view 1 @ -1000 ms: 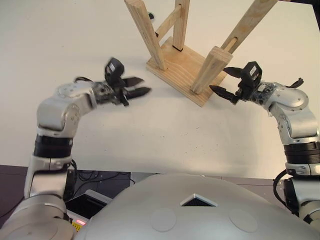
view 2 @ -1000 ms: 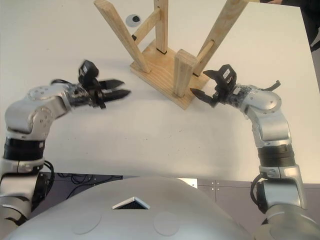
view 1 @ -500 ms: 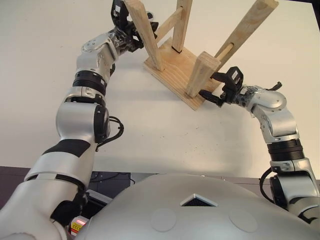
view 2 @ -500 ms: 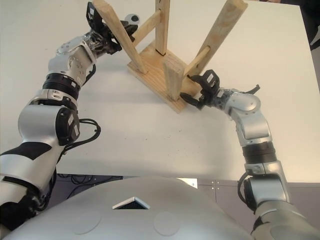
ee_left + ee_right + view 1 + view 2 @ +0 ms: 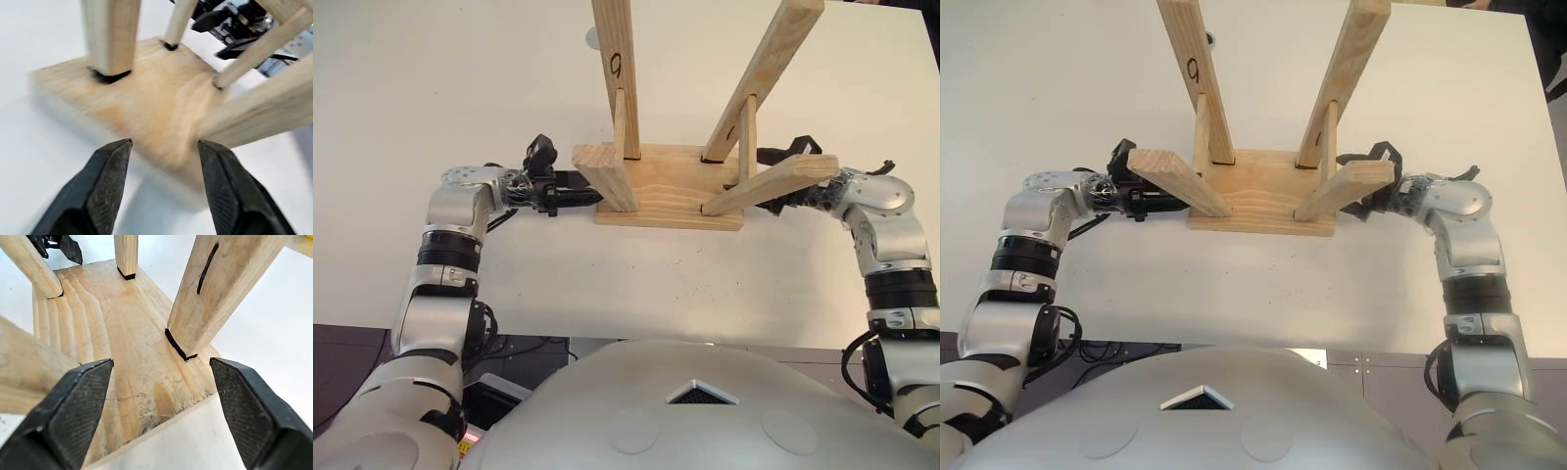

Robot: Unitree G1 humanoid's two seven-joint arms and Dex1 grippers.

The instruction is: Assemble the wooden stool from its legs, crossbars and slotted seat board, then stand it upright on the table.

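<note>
- White bench [image 5: 460, 88] here, a plain pale top running wide from side to side, its near edge straight across the foreground.
- Sitting on it, about mid-bench: the wooden stool [image 5: 671, 176], and it's upside down!
- The seat board [image 5: 671, 196] is what lies flat on the bench, long side facing us, with a thin shadow along its near edge.
- The legs [image 5: 615, 69] stick up from the board, clear of the bench.
- Back beyond the stool, a small round object [image 5: 589, 37] peeks out beside a far leg, too hidden to identify.
- A few dark specks [image 5: 690, 291] dot the bench in front of the board.
</note>
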